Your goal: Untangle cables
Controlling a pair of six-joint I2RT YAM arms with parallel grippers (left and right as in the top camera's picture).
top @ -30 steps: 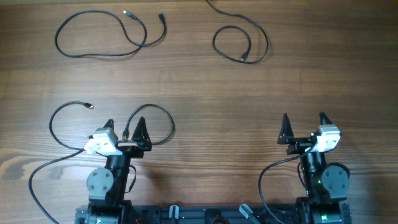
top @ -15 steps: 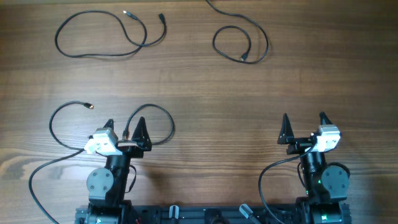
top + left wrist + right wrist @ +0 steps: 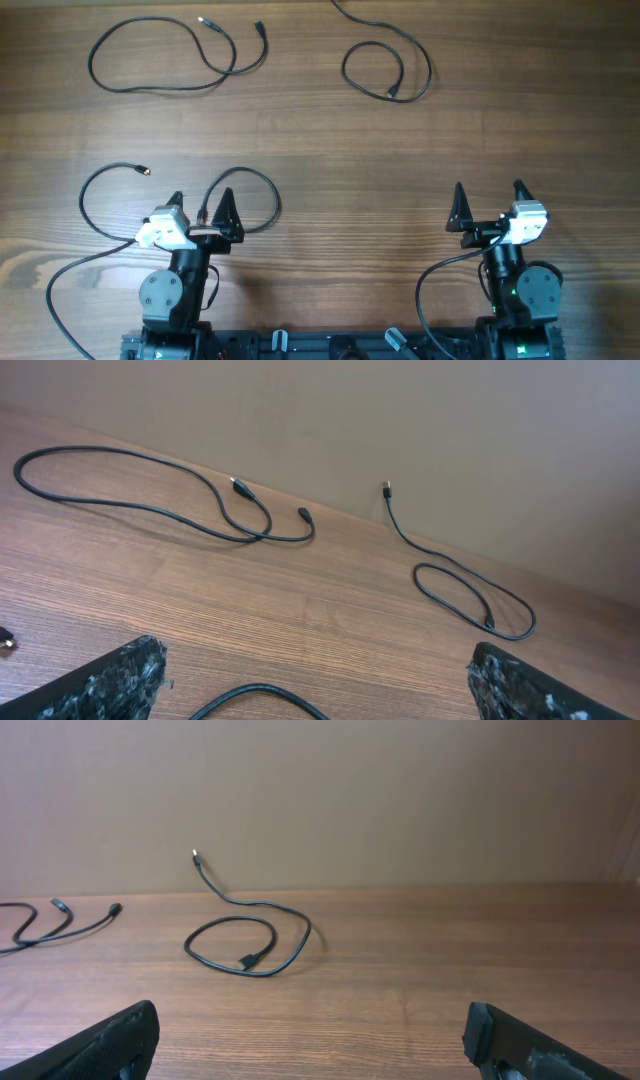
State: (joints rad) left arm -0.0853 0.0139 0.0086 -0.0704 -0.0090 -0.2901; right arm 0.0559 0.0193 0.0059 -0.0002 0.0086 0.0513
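Both arms sit at the near edge of the wooden counter [image 3: 330, 150], left claw [image 3: 201, 200] and right claw [image 3: 488, 190] wide open and empty. Three black cables lie apart:

- The far-left cable [image 3: 91, 62] stretches along the far edge, with both plugs at its right end.
- The coiled cable [image 3: 344, 66] lies right of it, its tail running off the far edge.
- The near cable [image 3: 278, 203] curls either side of the left claw.

Untangling looks nearly done; the next move is probably to pull the near cable clear

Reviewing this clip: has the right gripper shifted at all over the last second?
No. In the overhead view the right gripper sits at the same spot on the table, equally far from the looped cable ahead, jaws open.
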